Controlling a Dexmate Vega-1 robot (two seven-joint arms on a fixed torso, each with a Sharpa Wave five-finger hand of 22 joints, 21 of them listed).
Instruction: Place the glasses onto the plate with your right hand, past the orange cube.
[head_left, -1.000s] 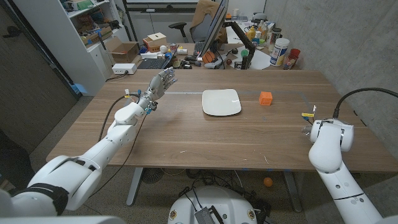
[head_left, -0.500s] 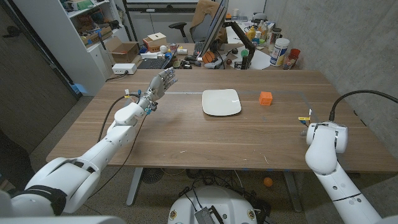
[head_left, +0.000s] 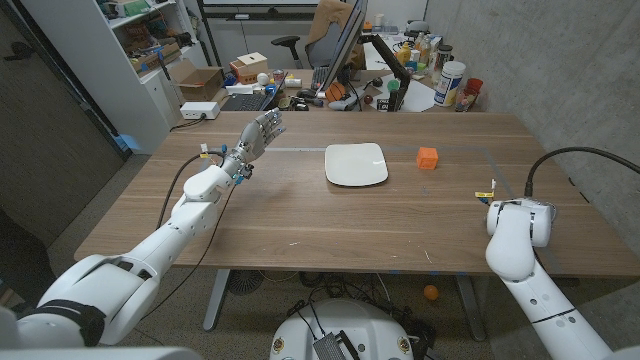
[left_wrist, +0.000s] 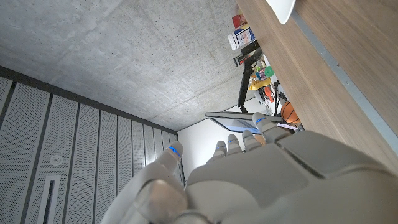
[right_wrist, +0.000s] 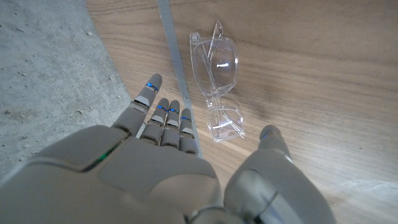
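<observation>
Clear safety glasses (right_wrist: 218, 87) lie on the wood at the table's right side, beside a grey tape line (right_wrist: 176, 62). My right hand (right_wrist: 163, 169) hovers just over them, its fingers (right_wrist: 165, 116) and thumb apart, holding nothing. In the head view my right arm (head_left: 518, 232) stands over that spot near the right edge and covers the glasses. The white plate (head_left: 356, 164) sits at the middle far side, with the orange cube (head_left: 428, 157) to its right. My left hand (head_left: 258, 132) is raised at the far left with its fingers apart and nothing in it; the left wrist view shows its palm (left_wrist: 273, 171).
Behind the table's far edge stand a cluttered desk with bottles and a can (head_left: 450, 84), a monitor, a chair and cardboard boxes (head_left: 205, 80). A black cable (head_left: 580, 152) loops from my right arm by the right edge. Shelving stands at the far left.
My right arm has shifted a little to the left and toward the table's near edge. The left arm, plate and cube have stayed put.
</observation>
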